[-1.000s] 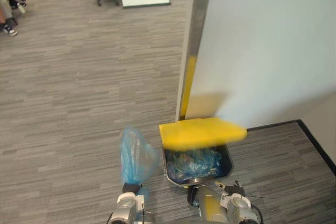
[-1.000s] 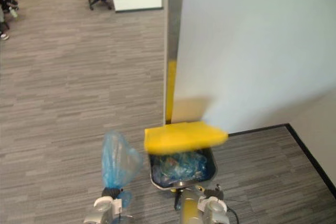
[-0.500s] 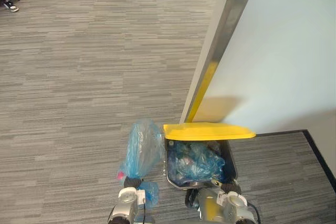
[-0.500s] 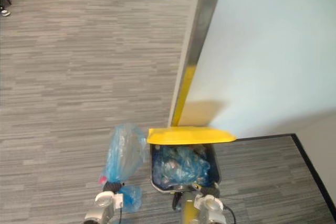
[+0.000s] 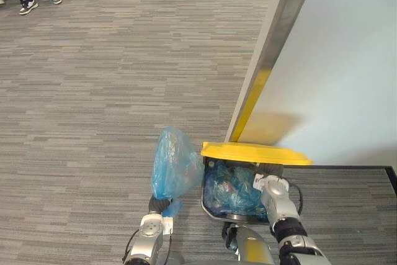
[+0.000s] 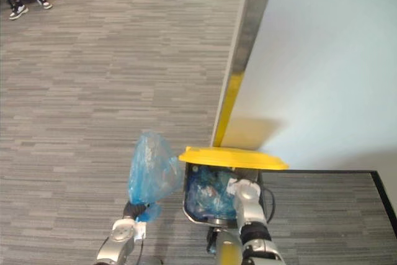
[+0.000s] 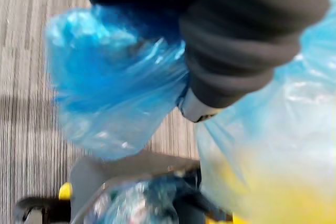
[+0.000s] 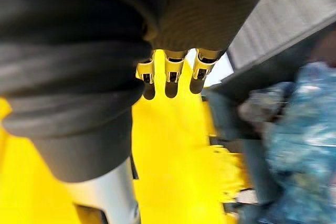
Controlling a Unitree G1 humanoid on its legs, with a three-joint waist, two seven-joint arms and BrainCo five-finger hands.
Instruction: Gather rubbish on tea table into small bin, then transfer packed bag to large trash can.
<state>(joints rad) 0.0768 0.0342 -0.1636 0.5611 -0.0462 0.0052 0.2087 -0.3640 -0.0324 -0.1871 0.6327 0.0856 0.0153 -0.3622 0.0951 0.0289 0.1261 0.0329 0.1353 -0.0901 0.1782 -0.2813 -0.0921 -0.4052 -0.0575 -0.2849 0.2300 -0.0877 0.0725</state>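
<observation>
the right hand [image 5: 271,188] is propping the yellow lid [image 5: 254,152] on straight fingers [image 8: 170,73], so the lid could be slipping shut; the large trash can [image 5: 211,210] is looking full, so the blue bag [image 5: 175,163] may be rolling back out. the clenched left hand [image 5: 159,205] is holding it by the neck beside the can, long axis pointing from neck away from the robot
</observation>
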